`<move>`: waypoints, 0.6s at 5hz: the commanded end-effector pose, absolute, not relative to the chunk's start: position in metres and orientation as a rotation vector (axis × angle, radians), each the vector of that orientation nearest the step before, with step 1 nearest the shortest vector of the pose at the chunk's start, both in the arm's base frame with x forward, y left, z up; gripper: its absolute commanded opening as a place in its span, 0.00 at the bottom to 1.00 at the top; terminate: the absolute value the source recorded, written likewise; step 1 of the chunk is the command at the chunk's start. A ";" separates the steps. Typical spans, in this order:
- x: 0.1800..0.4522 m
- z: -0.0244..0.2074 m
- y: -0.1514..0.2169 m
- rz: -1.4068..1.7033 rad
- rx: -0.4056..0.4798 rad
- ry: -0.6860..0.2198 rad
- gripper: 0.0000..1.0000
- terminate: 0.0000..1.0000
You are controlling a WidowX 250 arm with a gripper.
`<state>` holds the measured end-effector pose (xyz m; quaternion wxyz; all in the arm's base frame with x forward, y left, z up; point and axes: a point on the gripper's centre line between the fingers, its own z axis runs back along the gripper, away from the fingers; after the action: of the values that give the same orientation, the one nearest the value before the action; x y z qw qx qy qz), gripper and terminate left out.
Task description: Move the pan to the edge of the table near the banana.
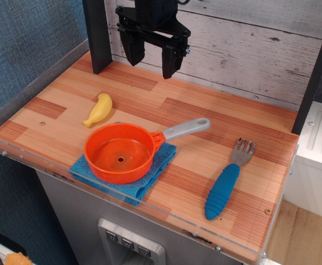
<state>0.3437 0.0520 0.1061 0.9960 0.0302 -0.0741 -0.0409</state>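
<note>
While the banana (99,109) lies at the table's (216,116) left, we see the pan (120,153) just beside it on a blue cloth (144,182), the gripper (152,58) hanging released above, and a fork (227,182) rightward.

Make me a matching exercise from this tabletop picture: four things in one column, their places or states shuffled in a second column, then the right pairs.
Things
1. round bright-orange toy frying pan
2. small pale-yellow plastic toy banana
3. blue-handled grey toy fork
4. black robot gripper

Places or states
A. lying on the right part of the striped wooden table, prongs pointing to the back
B. raised above the back of the table, fingers apart, holding nothing
C. sitting on a folded blue cloth near the front rim
D. lying on bare wood just left of and behind the pan

Pairs: 1-C, 2-D, 3-A, 4-B
</note>
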 end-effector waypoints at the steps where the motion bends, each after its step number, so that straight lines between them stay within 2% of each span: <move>1: 0.344 0.106 0.052 -0.082 0.061 -0.148 1.00 0.00; 2: 0.326 0.113 0.049 -0.299 0.012 -0.133 1.00 0.00; 3: 0.312 0.115 0.048 -0.472 -0.001 -0.127 1.00 0.00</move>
<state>0.3095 0.0421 0.0968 0.9691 -0.0158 -0.0391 -0.2429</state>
